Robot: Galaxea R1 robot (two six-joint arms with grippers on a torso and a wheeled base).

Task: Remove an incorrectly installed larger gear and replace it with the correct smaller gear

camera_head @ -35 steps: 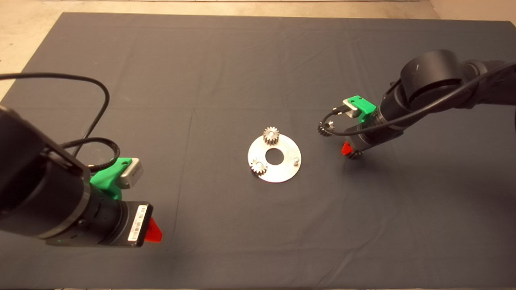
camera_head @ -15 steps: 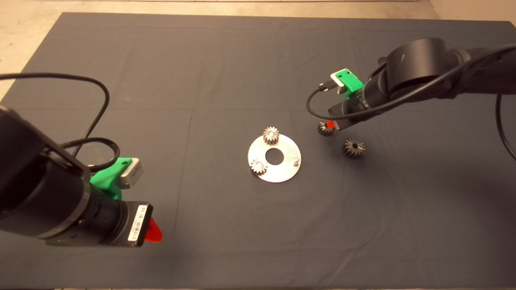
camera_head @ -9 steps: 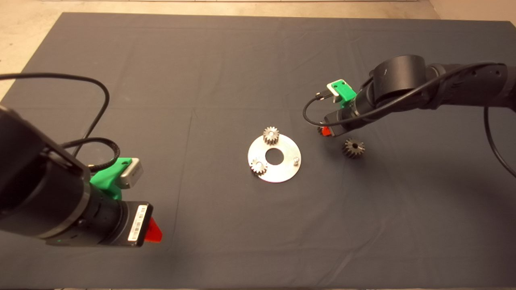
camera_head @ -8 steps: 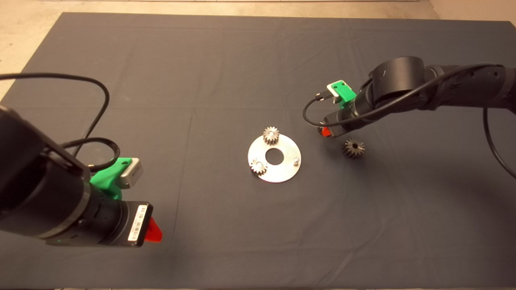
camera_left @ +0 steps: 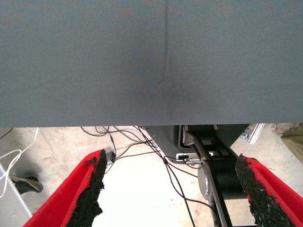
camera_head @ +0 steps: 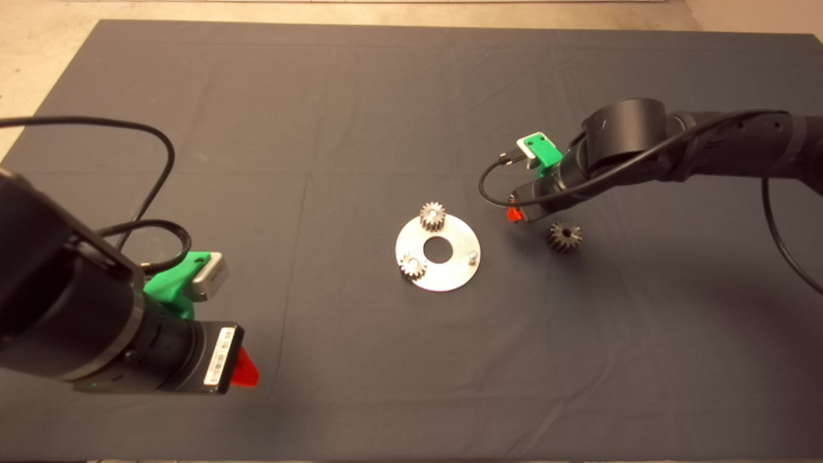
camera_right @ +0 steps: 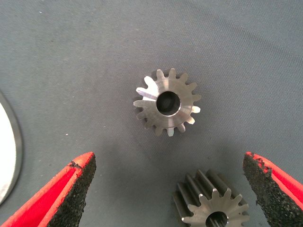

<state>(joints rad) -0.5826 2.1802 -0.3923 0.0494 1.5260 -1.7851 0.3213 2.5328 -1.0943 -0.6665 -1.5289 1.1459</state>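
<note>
The smaller gear (camera_right: 166, 103) lies flat on the mat, bore up, just ahead of my open right gripper (camera_right: 168, 161) and centred on the gap between its fingers. In the head view that gripper (camera_head: 514, 214) hovers over it right of the round metal plate (camera_head: 450, 273) and hides it. The larger gear (camera_head: 564, 236) lies loose on the mat right of the gripper; it also shows in the right wrist view (camera_right: 211, 205), close to the small gear. The plate carries two small pinions (camera_head: 433, 216) (camera_head: 412, 265) and one bare pin (camera_head: 472, 256).
My left gripper (camera_head: 243, 372) is parked at the lower left, open (camera_left: 173, 165); its wrist view shows the mat edge with cables on the floor beyond. The plate's rim (camera_right: 7, 156) shows in the right wrist view. The right arm's cable (camera_head: 488, 186) loops beside the gripper.
My right gripper left the larger gear on the mat, swung back to the smaller gear, then shifted slightly forward and left over it, hiding it in the head view. The left arm has not moved.
</note>
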